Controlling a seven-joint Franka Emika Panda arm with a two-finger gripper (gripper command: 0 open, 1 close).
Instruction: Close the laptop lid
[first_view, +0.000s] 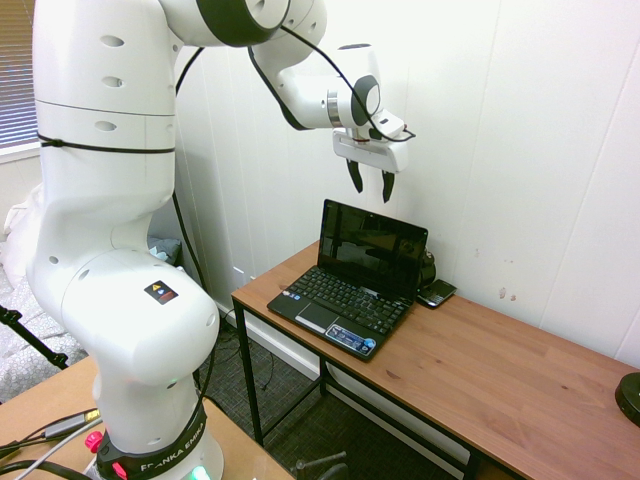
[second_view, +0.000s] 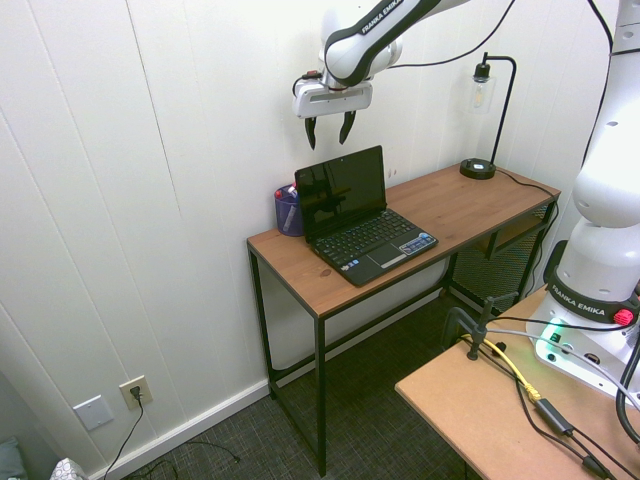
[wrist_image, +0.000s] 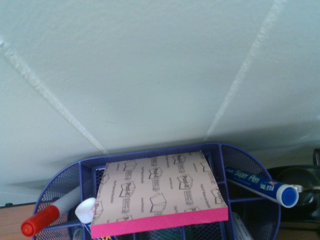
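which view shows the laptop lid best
The first exterior view: the laptop lid stands open and faces the camera from close by, with the open gripper above it. The second exterior view shows the lid smaller. The wrist view misses it, showing only a blue mesh organizer.

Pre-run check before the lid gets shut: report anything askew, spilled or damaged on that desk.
Nothing stands out. The laptop sits open and slightly angled on the desk, the phone lies flat beside it, and the blue mesh organizer behind holds its pens and sticky notes.
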